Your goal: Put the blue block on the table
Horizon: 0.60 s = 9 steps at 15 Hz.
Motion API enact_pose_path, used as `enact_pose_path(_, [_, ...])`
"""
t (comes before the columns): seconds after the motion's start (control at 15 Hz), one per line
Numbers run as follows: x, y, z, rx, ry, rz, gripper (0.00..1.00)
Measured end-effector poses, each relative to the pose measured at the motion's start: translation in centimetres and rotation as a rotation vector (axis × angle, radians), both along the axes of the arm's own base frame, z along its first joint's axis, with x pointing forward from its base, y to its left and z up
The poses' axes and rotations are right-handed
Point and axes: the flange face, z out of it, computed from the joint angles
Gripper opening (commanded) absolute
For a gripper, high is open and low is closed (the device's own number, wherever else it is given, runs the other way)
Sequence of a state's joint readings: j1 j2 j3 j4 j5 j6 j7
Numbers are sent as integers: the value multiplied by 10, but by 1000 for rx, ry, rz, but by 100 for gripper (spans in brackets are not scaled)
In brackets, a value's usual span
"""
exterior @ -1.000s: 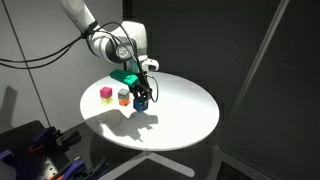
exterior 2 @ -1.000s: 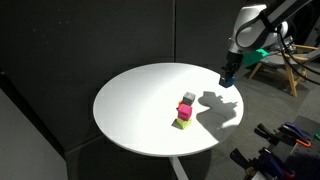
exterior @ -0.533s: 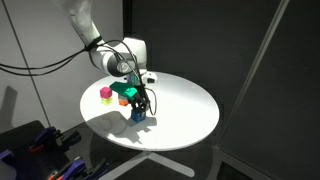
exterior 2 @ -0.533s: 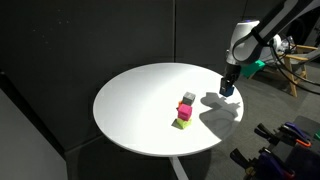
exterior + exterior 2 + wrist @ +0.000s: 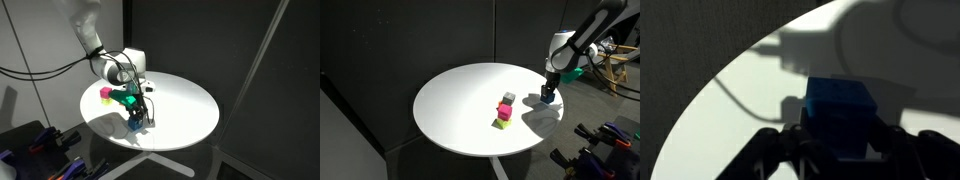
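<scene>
Block: blue block [image 5: 840, 112] sits between the fingers [image 5: 790, 152], low at the table [image 5: 460, 100], near its edge.
Jaws: gripper [image 5: 548, 94] clamped on the block.
Nearby: stacked cubes [image 5: 505, 110], well apart from it.

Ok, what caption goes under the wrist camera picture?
The tool holds the blue block over the white table.

Probably a lab: black backdrop panels [image 5: 380, 60], metal stand pole [image 5: 262, 50], trailing cable [image 5: 30, 68].

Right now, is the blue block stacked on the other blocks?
No, the blue block is between the fingers of the gripper, apart from the other blocks on the table.
</scene>
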<state>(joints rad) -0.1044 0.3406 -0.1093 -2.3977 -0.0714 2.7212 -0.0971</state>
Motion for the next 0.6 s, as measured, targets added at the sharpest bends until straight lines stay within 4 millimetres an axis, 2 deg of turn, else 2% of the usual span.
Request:
enact_pose_path(0.13, [0,0,-1,0,3,0,80])
enact_pose_path(0.27, [0,0,-1,0,3,0,84])
enact_pose_path(0.4, [0,0,-1,0,2,1,100])
enact_pose_path(0.6, [0,0,-1,0,1,2,100])
